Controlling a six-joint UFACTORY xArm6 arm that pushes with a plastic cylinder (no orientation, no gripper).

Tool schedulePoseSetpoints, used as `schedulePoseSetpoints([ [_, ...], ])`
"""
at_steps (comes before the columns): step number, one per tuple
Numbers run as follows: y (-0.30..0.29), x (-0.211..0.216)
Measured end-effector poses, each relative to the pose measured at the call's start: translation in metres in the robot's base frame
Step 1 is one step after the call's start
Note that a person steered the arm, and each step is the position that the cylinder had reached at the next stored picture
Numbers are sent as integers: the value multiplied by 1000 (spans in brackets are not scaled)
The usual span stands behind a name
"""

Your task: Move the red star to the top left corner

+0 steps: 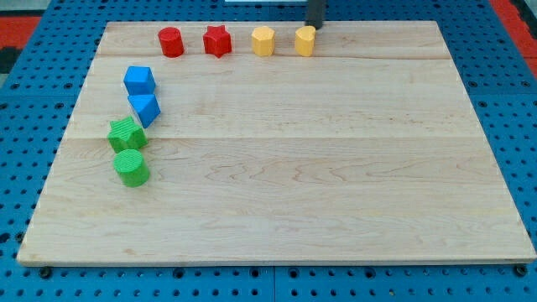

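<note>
Our tip point(317, 28), gripperless, rested beside the right yellow block point(304, 40), right of the red star point(217, 40); the red cylinder point(171, 41) left of the star risked getting shoved along.

- Robot body: only a short stub of the rod shows, cut off by the view's top edge; the arm above it lies out of frame.
- Shape: a straight, narrow, upright-sided piece, roughly uniform in width along the part that shows.
- Colour: dark grey to near black, with a slightly lighter grey band along its left side, apparently a sheen.
- Lower end: my tip point(317, 27) finishes in a blunt, slightly slanted edge, as dark as the rest.
- Surface detail: too small and too blurred to make out any screws, cables, seams or markings.
</note>
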State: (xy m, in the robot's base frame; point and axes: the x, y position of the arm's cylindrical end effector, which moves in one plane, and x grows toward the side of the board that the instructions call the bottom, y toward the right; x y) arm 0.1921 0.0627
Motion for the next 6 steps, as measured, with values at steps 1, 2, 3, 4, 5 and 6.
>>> schedulePoseSetpoints([
  [1, 26, 61],
  [2, 10, 49],
  [3, -14, 19],
  [4, -31, 73],
  [5, 4, 104],
  [6, 83, 141],
])
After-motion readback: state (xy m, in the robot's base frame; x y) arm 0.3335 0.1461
